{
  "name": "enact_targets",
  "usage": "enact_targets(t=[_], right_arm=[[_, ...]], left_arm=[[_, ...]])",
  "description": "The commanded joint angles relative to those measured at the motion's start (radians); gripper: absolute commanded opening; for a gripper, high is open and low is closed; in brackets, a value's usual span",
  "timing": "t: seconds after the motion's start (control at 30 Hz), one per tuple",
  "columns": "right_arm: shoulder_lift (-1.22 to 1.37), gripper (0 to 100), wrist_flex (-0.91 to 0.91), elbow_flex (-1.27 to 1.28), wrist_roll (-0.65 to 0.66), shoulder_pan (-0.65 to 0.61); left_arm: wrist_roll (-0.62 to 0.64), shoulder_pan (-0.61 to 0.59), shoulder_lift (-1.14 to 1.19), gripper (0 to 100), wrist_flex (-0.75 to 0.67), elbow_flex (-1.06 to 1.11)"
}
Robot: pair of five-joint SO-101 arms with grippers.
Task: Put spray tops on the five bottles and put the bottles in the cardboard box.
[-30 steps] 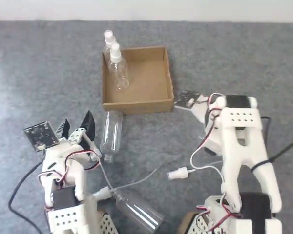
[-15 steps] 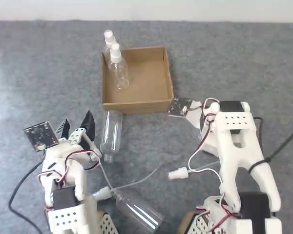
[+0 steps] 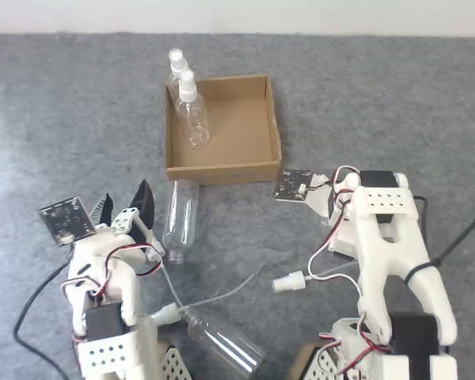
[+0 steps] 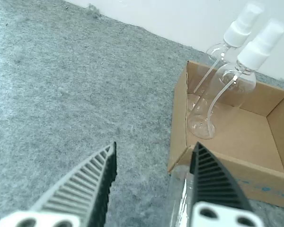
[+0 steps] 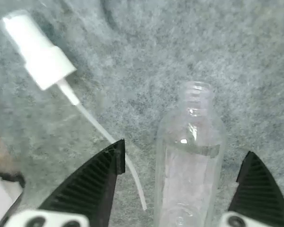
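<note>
**Near the front of a grey felt table, two robot arms rest with jaws spread**

Toward the back of the table [image 3: 396, 95] sits an open cardboard box [image 3: 257, 162]. One capped bottle [image 3: 194, 119] stands upright inside it by the left wall. A second capped bottle [image 3: 174, 70] stands at the box's far left corner (I cannot tell whether it is inside or just outside).

Just in front of the box lies an uncapped bottle [image 3: 180, 218], its neck pointing toward the arms. Beside it is the left gripper [image 3: 127, 198], its jaws partly open and holding nothing. That bottle's clear base end shows next to one jaw in the left wrist view.

The right arm [image 3: 388, 237] reaches over the felt in front of the box's right corner. In its wrist view the right gripper [image 5: 185, 149] is spread wide on either side of a clear open-necked bottle [image 5: 189, 179], not gripping it. A white spray top [image 5: 38, 52] with a thin tube lies just beside that bottle.

Between the arms lies a loose spray top [image 3: 289, 281]. Nearer the front edge lies another bare bottle [image 3: 226, 344], with a third spray top [image 3: 166, 314] at its neck.
</note>
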Motion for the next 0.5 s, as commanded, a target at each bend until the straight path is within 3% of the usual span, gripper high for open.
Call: enact_targets(t=[0.0,0.33,0.47], right_arm=[[-0.041,33.5,-0.059,0.014,0.018,0.031],[-0.041,33.5,-0.074,0.044,0.018,0.022],[-0.041,33.5,-0.166,0.101,0.018,0.024]], left_arm=[[-0.009,-0.003,0.014,24,0.006,-0.013],[-0.009,-0.003,0.014,24,0.006,-0.013],[-0.009,-0.003,0.014,24,0.006,-0.013]])
